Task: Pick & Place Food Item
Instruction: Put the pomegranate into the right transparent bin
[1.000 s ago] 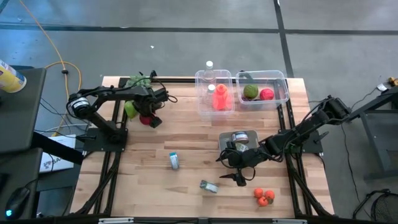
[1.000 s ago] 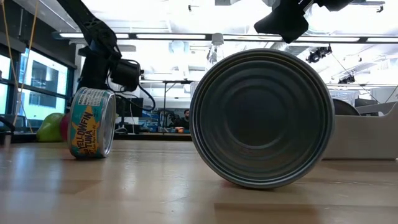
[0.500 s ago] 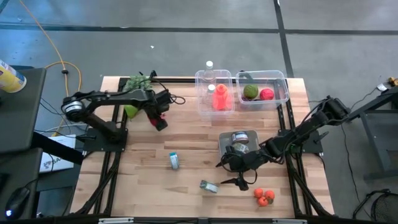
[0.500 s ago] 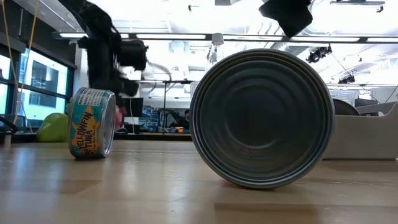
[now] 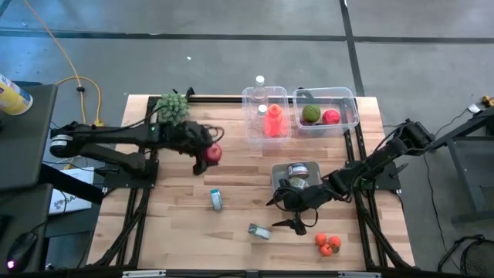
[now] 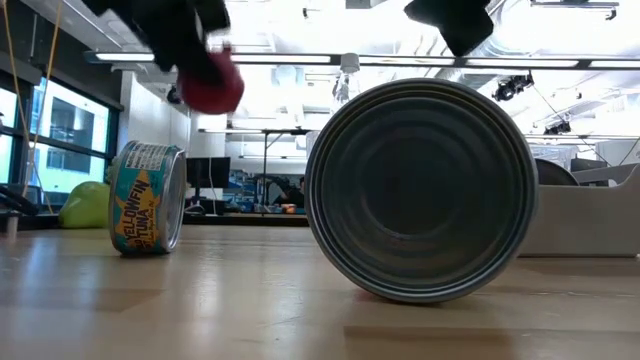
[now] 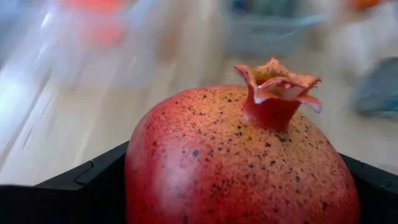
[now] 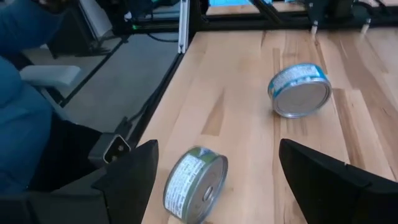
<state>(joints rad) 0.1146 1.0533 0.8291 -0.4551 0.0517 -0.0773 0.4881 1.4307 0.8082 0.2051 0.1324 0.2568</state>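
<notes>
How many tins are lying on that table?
4. One tuna tin left of centre, on its side; one tin near the front edge, under the right gripper; two tins on the grey tray. Others may be hidden by the arms.

high view: looked straight down from well above, taking in the whole desk (image 5: 239,193) and both arms.
low view: sat at desk height, facing level into the room, very near a tin can (image 6: 420,190) on its side.
left wrist view: looked forward, pressed close to a pomegranate (image 7: 239,162).
right wrist view: looked down at an angle over the desk edge.
shared: the blue-labelled tuna can (image 5: 216,200) appeared in the high, low (image 6: 148,198) and right wrist (image 8: 300,91) views.
</notes>
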